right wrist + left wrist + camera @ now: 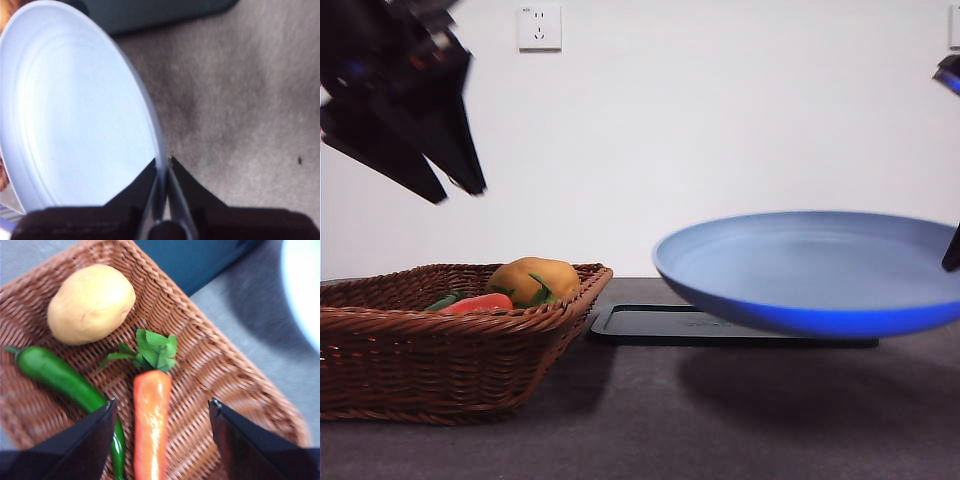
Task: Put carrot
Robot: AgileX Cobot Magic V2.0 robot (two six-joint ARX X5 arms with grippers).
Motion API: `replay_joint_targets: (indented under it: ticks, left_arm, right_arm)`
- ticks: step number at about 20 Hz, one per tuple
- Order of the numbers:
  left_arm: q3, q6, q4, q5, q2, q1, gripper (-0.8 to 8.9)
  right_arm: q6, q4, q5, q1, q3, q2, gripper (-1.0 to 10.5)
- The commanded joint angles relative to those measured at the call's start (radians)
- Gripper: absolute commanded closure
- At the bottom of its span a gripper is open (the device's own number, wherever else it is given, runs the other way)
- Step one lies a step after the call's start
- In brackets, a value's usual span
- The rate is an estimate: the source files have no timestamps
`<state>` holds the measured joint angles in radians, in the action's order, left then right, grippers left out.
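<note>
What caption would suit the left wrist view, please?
Open left pincer poised over the carrot in the wicker basket, beside potato and green vegetable.

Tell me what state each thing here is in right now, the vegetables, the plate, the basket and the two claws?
carrot: lying in the basket, not gripped.
potato: lying in the basket.
green vegetable: lying beside the carrot.
basket: standing on the table.
blue plate: held off the table by its rim.
left gripper: open above the carrot.
right gripper: shut on the plate's rim.
dark tray: flat on the table.
</note>
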<state>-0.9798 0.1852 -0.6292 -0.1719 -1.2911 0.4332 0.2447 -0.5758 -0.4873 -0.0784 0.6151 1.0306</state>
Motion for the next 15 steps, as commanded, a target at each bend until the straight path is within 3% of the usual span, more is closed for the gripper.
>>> replay_joint_targets:
  ticks: [1,7,13,15]
  left_arm:
    - [-0.028,0.053,0.003,0.017,-0.097,0.018,4.88]
    - [-0.029,0.082,0.041,0.075,-0.272,0.033,4.89]
    - [-0.029,0.085,0.075,0.066,-0.33,0.037,4.92]
    - [-0.029,0.085,0.079,0.065,-0.329,0.039,5.6]
  right_arm:
    - [-0.034,0.008,-0.007,0.0,0.013,-0.009,9.4]
    - [-0.037,0.005,-0.008,0.0,0.013,-0.011,9.4]
    - [-0.045,0.006,-0.008,0.0,0.013,-0.01,9.4]
    - [-0.045,0.006,-0.007,0.0,0.013,-0.01,9.4]
